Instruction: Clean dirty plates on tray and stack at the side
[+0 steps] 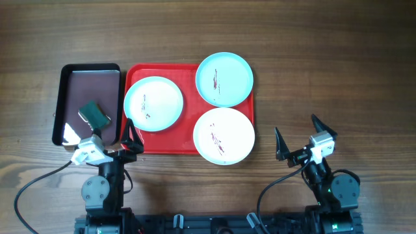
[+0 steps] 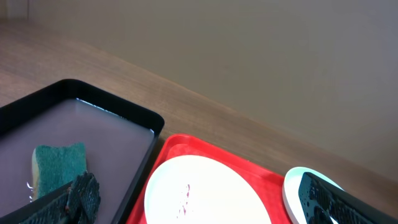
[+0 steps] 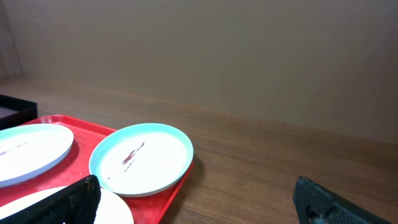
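- The desk is brown wood with long grain. Both wrist views show a plain beige wall behind its far edge.
- The red tray lies in the middle of the desk, a little to the left.
- Three plates with dark red smears are on it: a turquoise plate at the left, a second turquoise plate toward the far edge, and a white plate which hangs over the tray's near rim.
- A black tray stands just beside the red tray, toward the left edge. A green sponge lies inside it.
- The left gripper is at the near left corner of the red tray, fingers spread apart, holding nothing.
- The right gripper is over bare wood near the near edge, apart from the plates, fingers wide and holding nothing.
- Nothing lies between the grippers and the plates.
- The overhead view alone shows all three plates complete. The left wrist view shows a yellow side on the sponge.
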